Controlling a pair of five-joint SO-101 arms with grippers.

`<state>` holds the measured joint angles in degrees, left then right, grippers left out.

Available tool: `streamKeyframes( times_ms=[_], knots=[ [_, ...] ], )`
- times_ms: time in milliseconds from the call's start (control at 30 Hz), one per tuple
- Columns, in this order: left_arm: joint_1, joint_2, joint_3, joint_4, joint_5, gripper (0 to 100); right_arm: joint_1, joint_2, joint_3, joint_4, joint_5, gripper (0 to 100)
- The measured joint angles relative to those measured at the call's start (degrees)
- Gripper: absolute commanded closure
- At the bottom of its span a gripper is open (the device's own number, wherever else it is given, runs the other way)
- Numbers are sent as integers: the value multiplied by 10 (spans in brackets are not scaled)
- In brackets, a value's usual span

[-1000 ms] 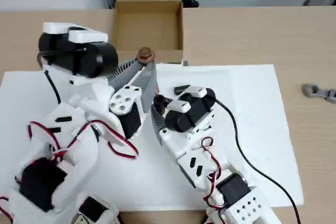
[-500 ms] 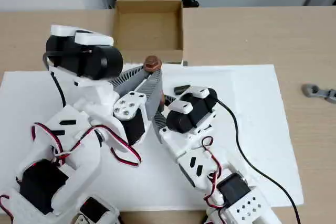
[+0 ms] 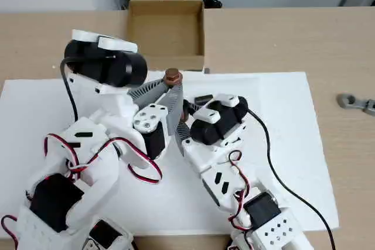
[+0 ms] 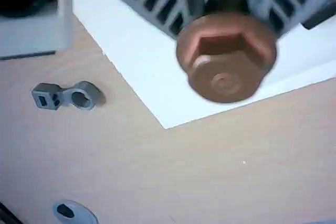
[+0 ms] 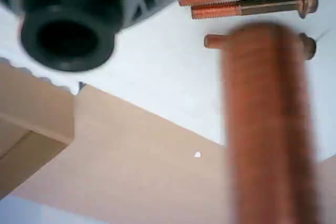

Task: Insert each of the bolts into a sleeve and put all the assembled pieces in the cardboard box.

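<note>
**While the left gripper clamps a bolt, the right holds a sleeve**

Where the white sheet [image 3: 281, 121] meets the box [image 3: 167, 30], the left gripper [image 3: 171, 84] is clenched on a bolt [image 4: 226, 59]. The hexagonal head sticks out past the grey fingertips, and the shaft is pinched between them. From the high view the head sits just outside the box's near wall, not over its opening.

The right gripper [image 3: 184, 115] is just beside the left one, nearer the arms' bases, and grasps a black sleeve [image 5: 65, 35]. The sleeve's open bore faces the right wrist camera. A blurred copper shaft crosses that view close to the sleeve. It is probably the same bolt, and it is beside the bore, not in it.

Three loose bolts [image 5: 247, 4] lie side by side on the sheet. The box holds no pieces.
</note>
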<state>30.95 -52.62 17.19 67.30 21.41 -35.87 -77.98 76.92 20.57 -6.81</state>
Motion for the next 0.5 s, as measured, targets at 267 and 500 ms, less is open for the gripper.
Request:
streamKeyframes(
  times_ms=[267,500],
  knots=[
    [0,1,41,-47,0,994,0,0,0,0,0,994],
    [0,1,87,-94,0,994,0,0,0,0,0,994]
  ],
)
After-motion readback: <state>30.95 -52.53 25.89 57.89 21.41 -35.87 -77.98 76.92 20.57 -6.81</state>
